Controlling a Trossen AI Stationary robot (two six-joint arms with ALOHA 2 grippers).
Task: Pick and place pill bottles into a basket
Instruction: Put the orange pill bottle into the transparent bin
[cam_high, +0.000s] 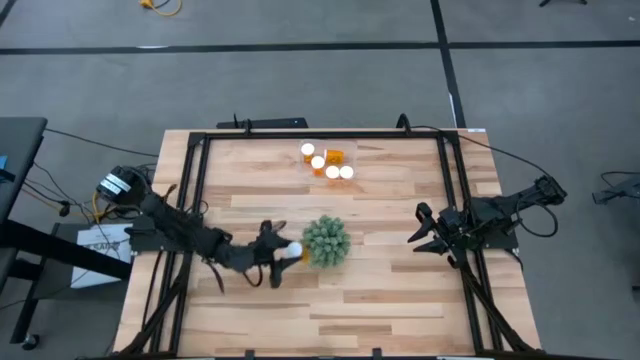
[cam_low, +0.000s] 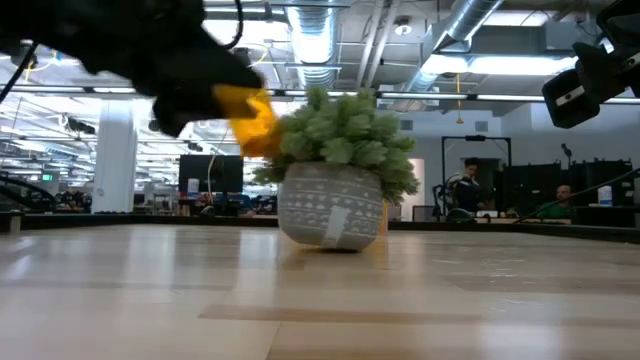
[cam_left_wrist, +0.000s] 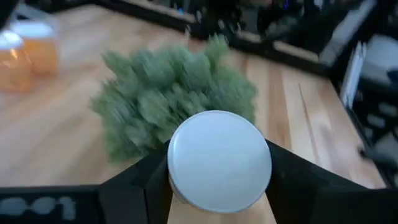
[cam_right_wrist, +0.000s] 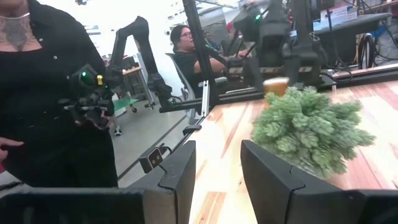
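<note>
My left gripper (cam_high: 283, 253) is shut on one pill bottle (cam_left_wrist: 219, 160), orange with a white cap, just left of the green plant (cam_high: 326, 241). Seen from table height, the orange bottle (cam_low: 250, 120) hangs above the wood beside the plant's leaves. Several more pill bottles (cam_high: 328, 162) stand on their bases near the table's far edge, and two of them (cam_left_wrist: 28, 50) also show in the left wrist view. I cannot make out the basket in any view. My right gripper (cam_high: 416, 227) waits at the table's right edge, its fingers a little apart with nothing between them. My left gripper pinches the bottle between its two fingers (cam_left_wrist: 146, 183), one on each side of the orange body just under the cap (cam_left_wrist: 217, 211). The fingers come nearly level from the table's left. The bottle is lifted clear of the table, cap up and tilted.
The plant sits in a grey patterned pot (cam_low: 330, 205) at mid table, right beside the held bottle. Black frame rails (cam_high: 195, 190) run along the table's left, right and far sides. A person in black (cam_right_wrist: 43, 93) stands beyond the table's edge.
</note>
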